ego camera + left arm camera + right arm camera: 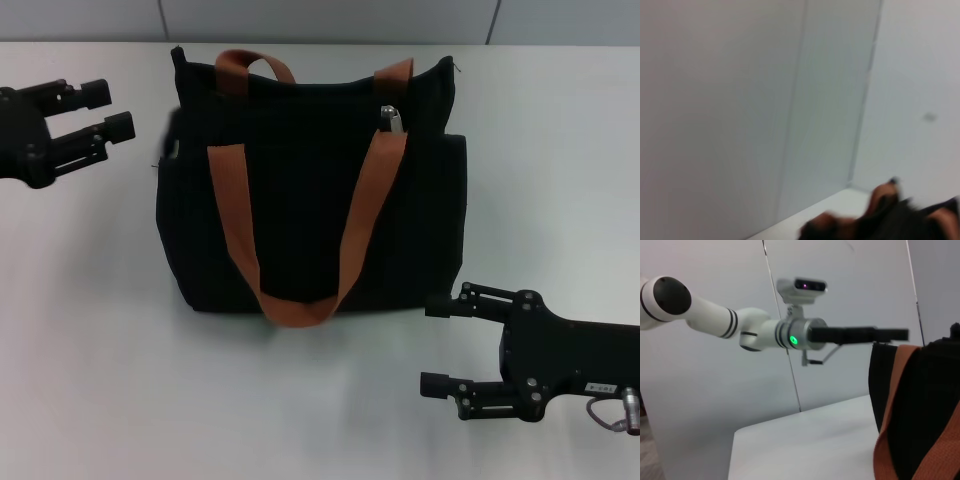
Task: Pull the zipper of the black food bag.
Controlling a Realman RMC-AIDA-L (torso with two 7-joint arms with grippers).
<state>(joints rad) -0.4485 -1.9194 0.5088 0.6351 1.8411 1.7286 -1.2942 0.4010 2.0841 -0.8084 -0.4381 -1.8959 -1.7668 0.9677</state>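
while zipper [391,119] sits apart, left claw [115,109] open

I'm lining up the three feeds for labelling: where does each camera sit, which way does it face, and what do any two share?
Head: above, looking forward and down at the black food bag on the table; left gripper and right gripper both show, open.
Left wrist: faces the wall, bag at the edge; no own fingers.
Right wrist: looks across the table at the left arm.
All share the bag.
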